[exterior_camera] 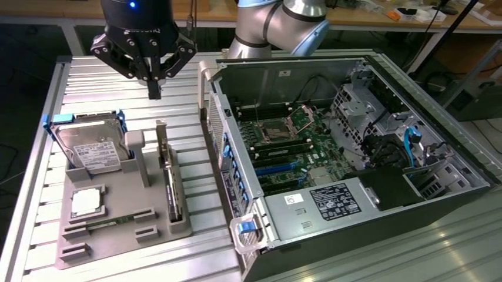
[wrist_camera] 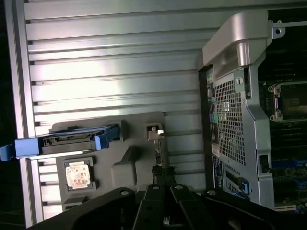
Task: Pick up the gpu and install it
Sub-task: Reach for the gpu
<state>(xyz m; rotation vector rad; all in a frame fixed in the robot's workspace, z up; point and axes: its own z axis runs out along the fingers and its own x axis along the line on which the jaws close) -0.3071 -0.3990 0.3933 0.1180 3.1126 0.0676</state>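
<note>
Pressed together and pinching nothing: the black, multi-link claw (exterior_camera: 154, 91) on the silver-grey robot arm (exterior_camera: 274, 26), hanging over the ribbed aluminium tabletop (exterior_camera: 94, 76) just past the far end of a grey moulded plastic fixture (exterior_camera: 117, 238). Standing on its long edge in a slot of that fixture, on the side nearest the computer: the thin, flat, dark-brown gpu card (exterior_camera: 173, 191), silver metal end bracket at the end toward the claw, untouched and clearly apart from the fingertips. Seen edge-on from the wrist view, with the closed tips hovering above it. Beside the card, toward the exterior view's left and propped upright in the same fixture: a boxy silver hard drive with a white label (exterior_camera: 93, 150), carried in a blue plastic caddy (exterior_camera: 59, 120). Nearer the exterior camera, lying flat in recesses of the fixture: a square silver processor chip (exterior_camera: 86, 200) and a small narrow green memory stick (exterior_camera: 102, 223). To the exterior view's right of the fixture, resting on the tabletop with its side open: a grey and black metal computer case (exterior_camera: 439, 194), green motherboard (exterior_camera: 294, 147) exposed, metal-framed processor socket (exterior_camera: 283, 126) near its middle, a blue cable (exterior_camera: 410, 147) among the drive bays, a blue plastic latch (exterior_camera: 247, 226) at the near corner. Not yet seated in the case: the gpu card, parked in its slot on the fixture.
</note>
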